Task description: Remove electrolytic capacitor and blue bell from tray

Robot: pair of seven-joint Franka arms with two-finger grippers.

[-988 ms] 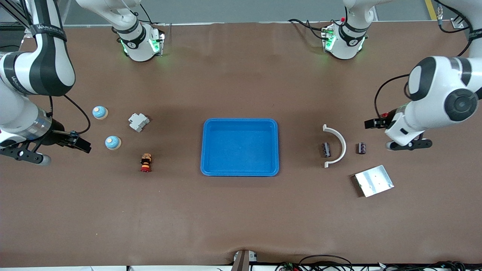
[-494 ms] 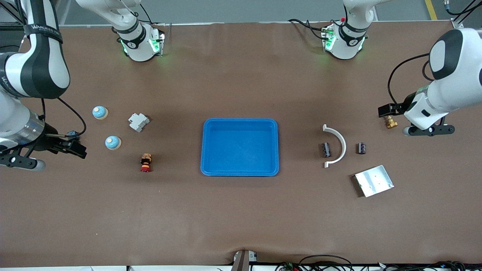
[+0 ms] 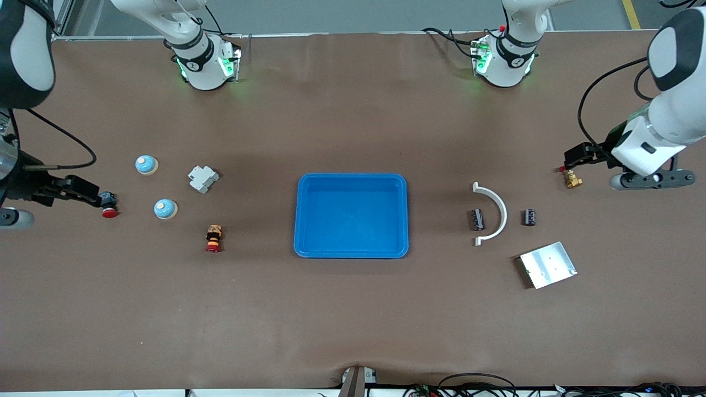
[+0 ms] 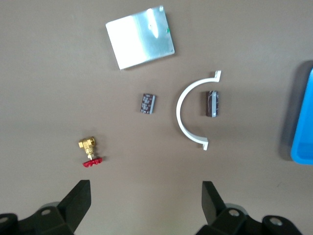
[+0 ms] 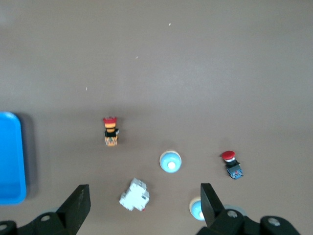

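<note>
Plate (image 3: 547,264) lay nearest the camera, toward the left arm's end of the surface (image 3: 353,320). Farther up, the tray (image 3: 352,245) sat mid-surface with nothing in it. Two capacitors lay outside it toward the left arm's end, one (image 3: 477,219) inside a white arc (image 3: 498,212), the other (image 3: 529,216) just beside the arc's outer curve. A brass valve (image 3: 572,179) lay farther off. Toward the right arm's end were an orange stacked button (image 3: 213,238), a red button (image 3: 108,211), a white block (image 3: 203,179), and two blue bells, one (image 3: 165,209) nearer than the other (image 3: 146,164), both well clear of the tray.

Neither claw held anything. The left claw (image 4: 145,205) hung wide open over bare surface near the valve; the right claw (image 5: 144,205) hung equally wide over the bells.

Judging by the bare tray and the parts out on the surface, removal looked done, with both arms at the surface's ends. The likely next move called only for parking the arms, without brushing the parts below.
</note>
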